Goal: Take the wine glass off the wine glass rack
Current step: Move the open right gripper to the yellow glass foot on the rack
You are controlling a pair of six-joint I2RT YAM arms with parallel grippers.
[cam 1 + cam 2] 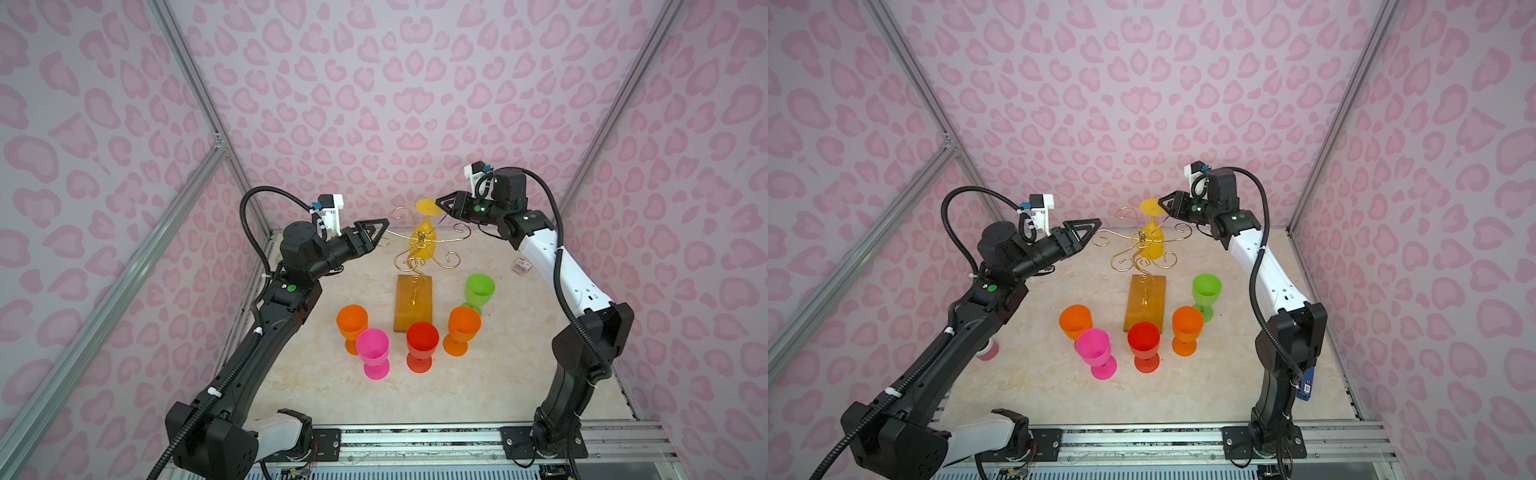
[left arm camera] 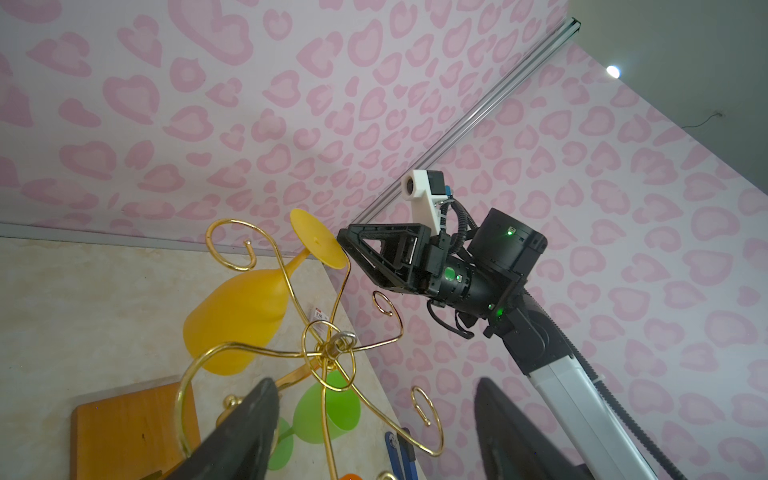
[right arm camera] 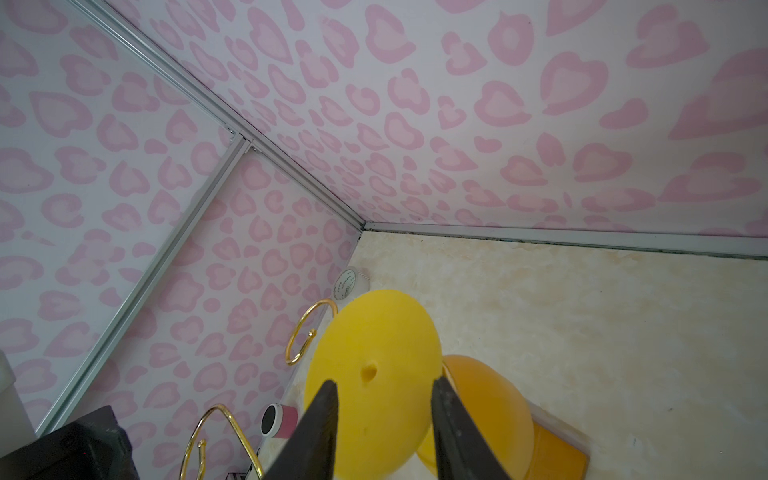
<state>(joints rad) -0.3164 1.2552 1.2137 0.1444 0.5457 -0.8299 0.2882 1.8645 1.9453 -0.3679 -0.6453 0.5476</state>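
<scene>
1. Top views, left side: the left gripper is black, with triangular open-frame fingers spread wide and holding nothing. Its tips are just beside a scroll of the rack.
2. Centre: the wine glass rack is thin glossy gold wire. Curled arms radiate from a hub above a wavy stem, fixed in a rectangular amber wooden base.
3. The wine glass is matte yellow and hangs upside down and tilted on a far arm of the rack, its round foot uppermost.
4. The right gripper has its fingers partly apart, with the tips at the foot's flat face. They clamp nothing; whether they touch the foot cannot be told.
5. Upright goblets stand around the base's near end: left orange goblet, pink goblet, red goblet, right orange goblet and green goblet.
6. The tabletop is smooth, cream and marble-patterned. The walls are pale with pink heart blotches — edged by aluminium rails.
</scene>
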